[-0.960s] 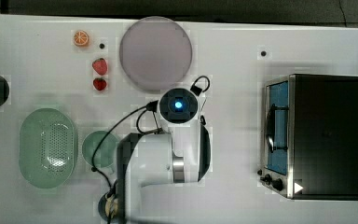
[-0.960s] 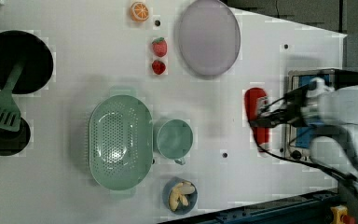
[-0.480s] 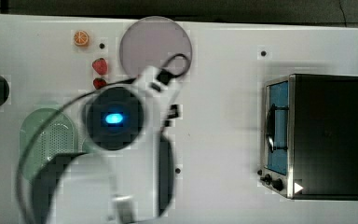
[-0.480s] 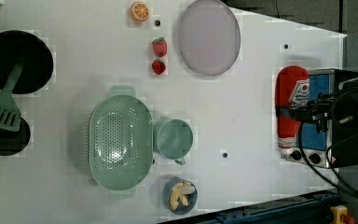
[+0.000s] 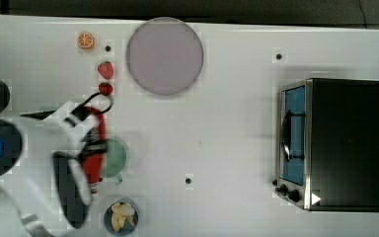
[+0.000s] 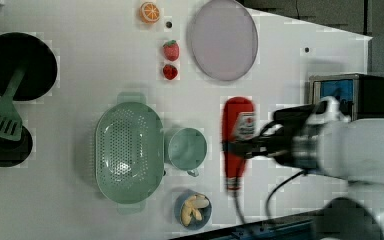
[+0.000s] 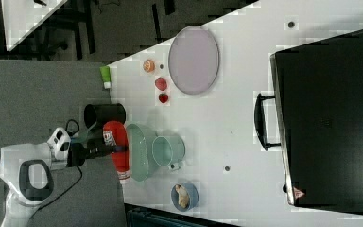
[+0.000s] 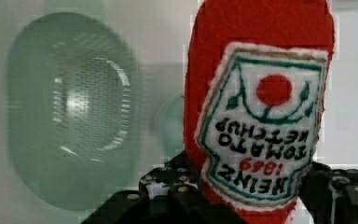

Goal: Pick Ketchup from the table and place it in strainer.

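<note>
The ketchup bottle (image 6: 237, 137) is gripped around its lower body by the hand (image 6: 247, 149), lifted off the table (image 6: 280, 190). In the left view it hangs just right of the round green cup (image 6: 186, 148); the strainer (image 6: 128, 152) sits beyond that cup, apart from the bottle. Two strawberries (image 6: 170, 50) lie near a plate (image 6: 223, 39).

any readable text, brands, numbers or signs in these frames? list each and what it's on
"HEINZ", "1869", "TOMATO KETCHUP": on the white label of the ketchup bottle, upside down in the wrist view, held in the gripper.
The "1869" is fuzzy, so the digits are a best reading.
Red warning triangle sticker: on the oven, at its corner in the right view; its symbol is too small to read.
Oven knob markings: too small to read.
</note>
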`<state>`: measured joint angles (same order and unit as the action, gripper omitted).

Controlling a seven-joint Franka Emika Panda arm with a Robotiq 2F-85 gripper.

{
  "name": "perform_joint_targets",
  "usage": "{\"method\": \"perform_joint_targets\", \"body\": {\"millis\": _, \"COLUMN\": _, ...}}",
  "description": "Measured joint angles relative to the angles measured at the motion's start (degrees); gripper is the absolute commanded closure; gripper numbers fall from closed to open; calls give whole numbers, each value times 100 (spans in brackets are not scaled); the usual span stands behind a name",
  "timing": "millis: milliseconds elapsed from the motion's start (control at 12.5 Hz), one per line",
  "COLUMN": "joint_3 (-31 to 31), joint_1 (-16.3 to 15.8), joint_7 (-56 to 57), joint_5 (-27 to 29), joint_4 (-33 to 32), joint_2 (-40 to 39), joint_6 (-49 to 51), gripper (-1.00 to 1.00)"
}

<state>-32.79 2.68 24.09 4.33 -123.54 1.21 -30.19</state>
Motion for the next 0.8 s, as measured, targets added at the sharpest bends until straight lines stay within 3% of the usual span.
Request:
{"method": "perform_joint_targets", "body": {"millis": 320, "joint_3": -789, "joint_1": -144, "joint_7": -1480, "joint_5": 16, "joint_4": 0, "joint_2": -1193, "joint_6": -1432, "gripper": -22}}
{"method": "perform_joint_targets", "body": {"millis": 480, "joint_3": -859, "joint_1": -304, "joint_7": -1935, "joint_5": -36, "joint_4": -45, "joint_2": -1779, "joint_6": -1984, "gripper": -22}}
{"method": "perform_joint_targets", "body": {"millis": 560, "joint_3": -856, "joint_1": -366, "joint_7": -2061, "joint_5": -146, "joint_4": -78, "joint_2": -2042, "joint_6": -2255, "gripper": -31}}
{"method": "perform_joint_targets", "body": {"millis": 800, "joint_3": -853, "joint_1": -455, "joint_7": -2280, "joint_5": -407, "joint_4": -56, "joint_2": -2745, "joint_6": -2789, "gripper": -100}}
